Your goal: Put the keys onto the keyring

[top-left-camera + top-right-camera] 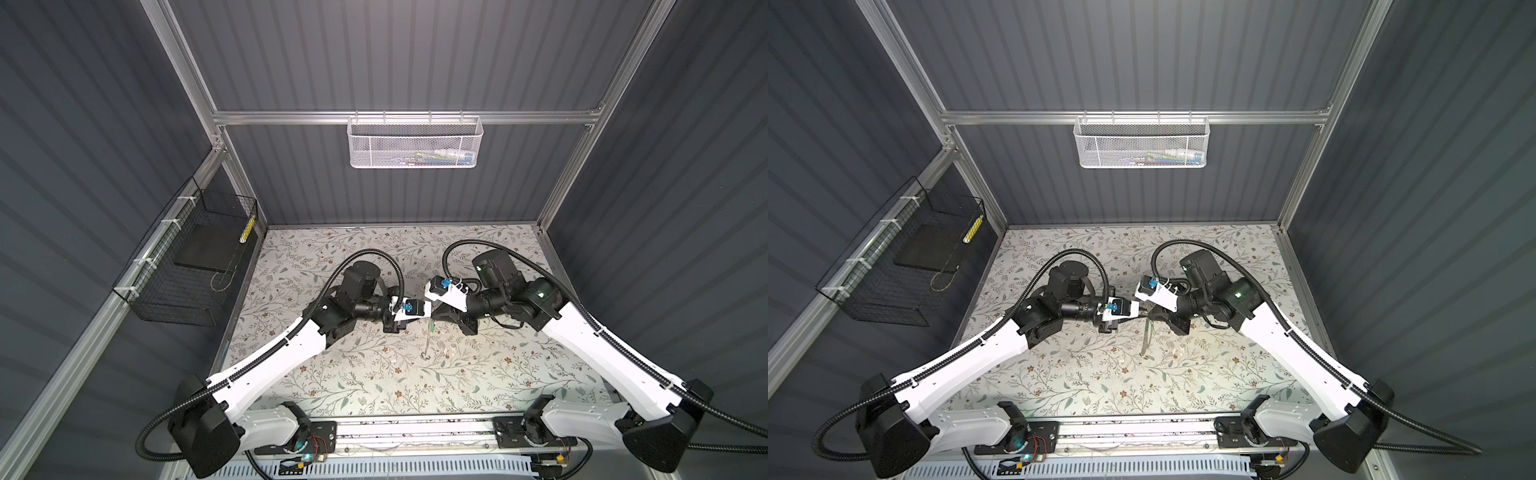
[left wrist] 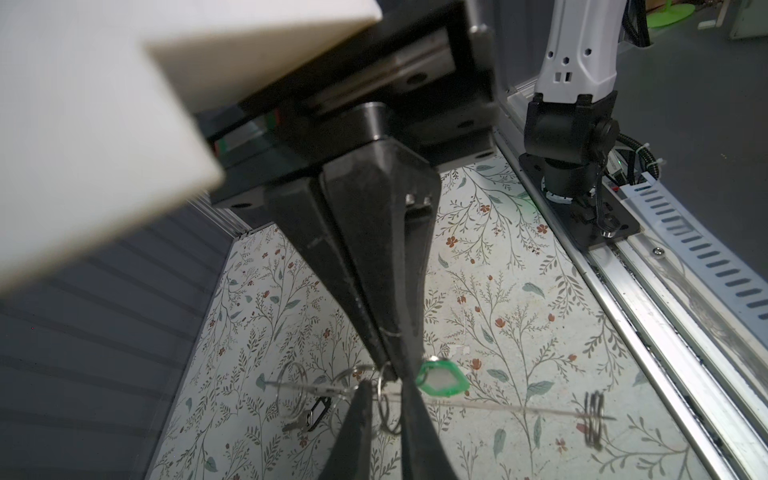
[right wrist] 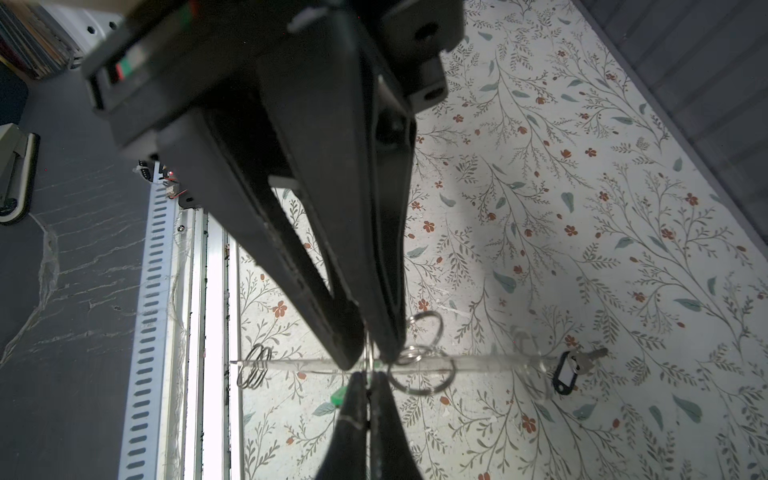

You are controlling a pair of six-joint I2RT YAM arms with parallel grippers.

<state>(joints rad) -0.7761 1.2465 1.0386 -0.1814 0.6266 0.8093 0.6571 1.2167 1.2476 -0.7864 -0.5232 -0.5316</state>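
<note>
The right tool point(image 3: 368, 355) pinches the keyring point(image 2: 442, 380) by its thin ring above the worktop point(image 3: 582, 249). The left tool point(image 2: 392, 370) is closing on it. The green tag's point(image 3: 339, 395) label window is too blurred to read.

Cream ground, grey-green leafy sprigs, small rust-red flowers patterning tabletop point(image 1: 374, 382). Green colouring keyring point(image 2: 442, 380) tag, white filling its window. Black colouring second tag point(image 3: 563, 376), white filling its window. Black covering left gripper point(image 3: 370, 355), right gripper point(image 2: 397, 370). Dark grey vertical ribbing running over walls point(image 1: 395, 54). White coating mesh basket point(image 1: 415, 145); black coating wire basket point(image 1: 183, 282).
</note>
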